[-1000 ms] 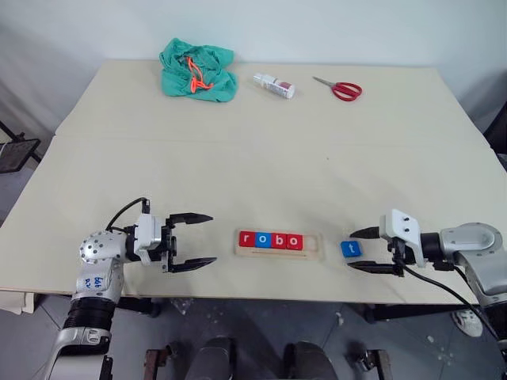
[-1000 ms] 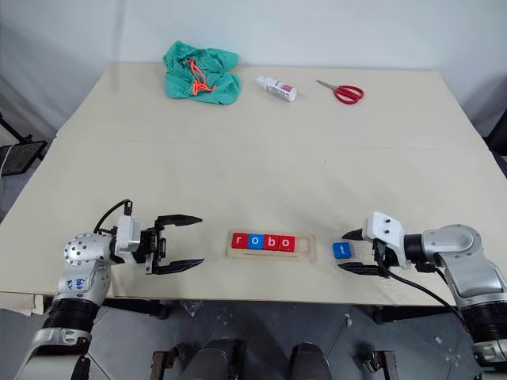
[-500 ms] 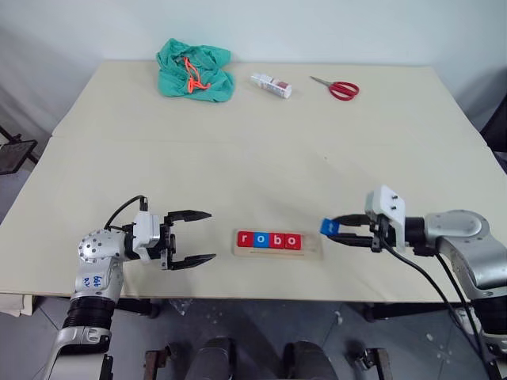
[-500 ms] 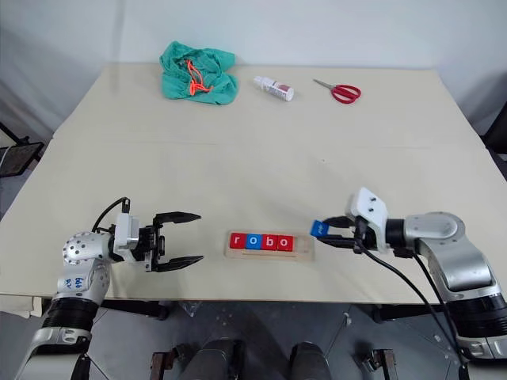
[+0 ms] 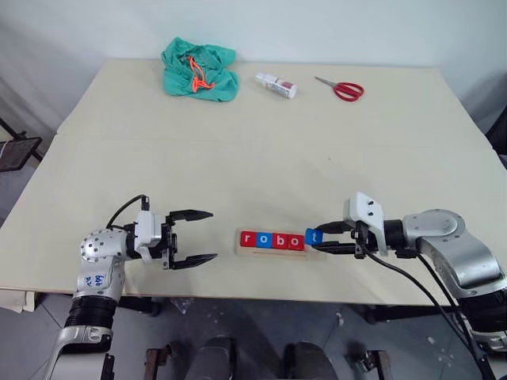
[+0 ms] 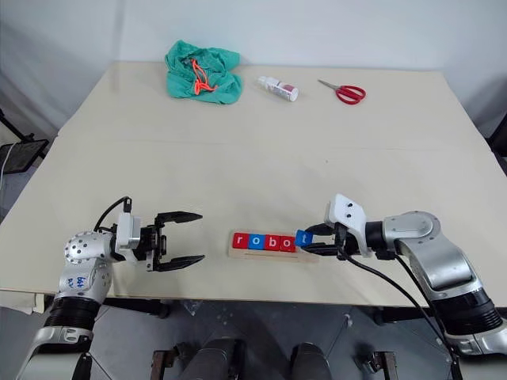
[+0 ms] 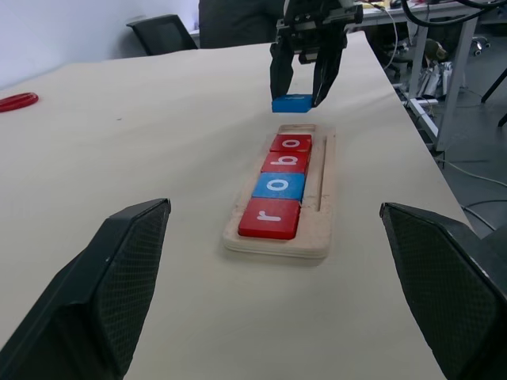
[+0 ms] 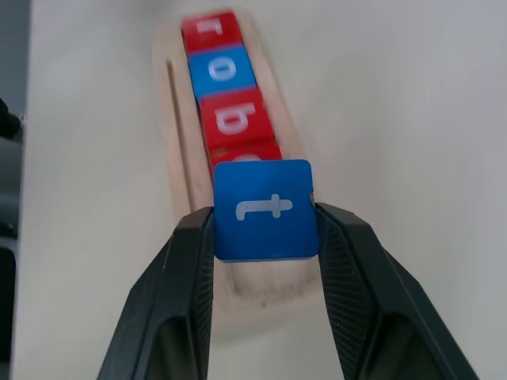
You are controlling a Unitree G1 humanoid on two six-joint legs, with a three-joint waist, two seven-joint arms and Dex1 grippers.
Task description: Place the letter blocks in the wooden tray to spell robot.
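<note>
The wooden tray point(image 5: 240, 251) lies near the table's front edge and holds the letter blocks point(image 5: 273, 240) r, o, b, o in a row: red, blue, red, red. My right gripper point(image 5: 322, 238) is shut on the blue t block point(image 8: 265, 208), which hangs just above the tray's right end, beside the last red o. In the left wrist view the blue t block point(image 7: 291, 103) sits between the right gripper's fingers beyond the tray point(image 7: 276, 243). My left gripper point(image 5: 203, 236) stands open left of the tray, holding nothing.
At the table's far side lie a green cloth point(image 5: 198, 69) with an orange cord, a small white bottle point(image 5: 275, 84) and red scissors point(image 5: 342, 89). The table's front edge runs just below the tray.
My right gripper shut on the t block, lifted it from the table right of the tray and carried it left to the tray's right end. The left arm kept still.
</note>
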